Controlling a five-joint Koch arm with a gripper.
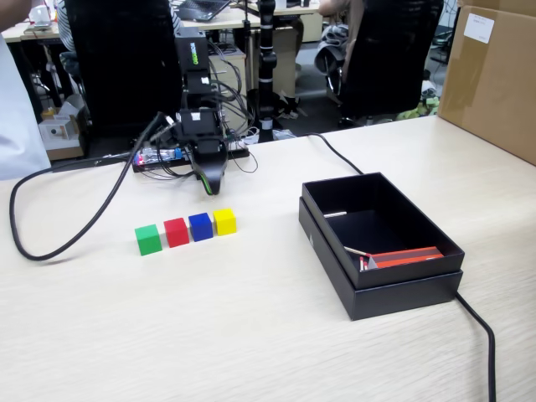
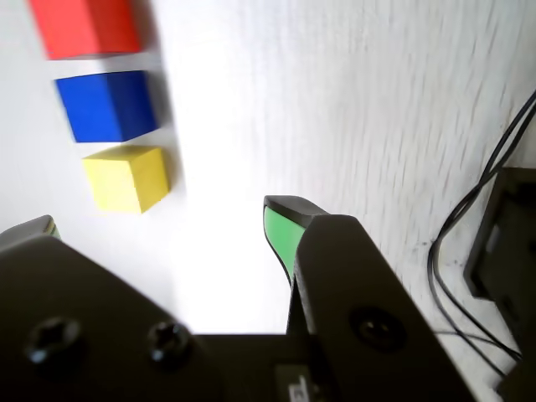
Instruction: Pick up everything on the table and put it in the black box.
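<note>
On the pale table [image 1: 251,327], nearest the fixed camera, the black box [image 1: 381,289] sits at about 3 o'clock from the picture's middle, open-topped, with a red-and-white card [image 1: 406,256] lying inside against its near wall. A black cable [image 1: 481,335] runs off from the box's near right corner toward 5 o'clock.

Farther back, left of centre, four cubes stand in a tight row: the green cube [image 1: 148,239], the red cube [image 1: 176,232], the blue cube [image 1: 200,226] and the yellow cube [image 1: 224,221], each touching or almost touching its neighbour.

Beyond the row, at 12 o'clock from the yellow cube, the gripper [image 1: 209,186] hangs just above the table, tips down. In the wrist view its jaws stand well apart and hold nothing, with the yellow cube at 10 o'clock of the green-padded tip [image 2: 280,230].

At the far right stands a brown carton [image 1: 494,79].
</note>
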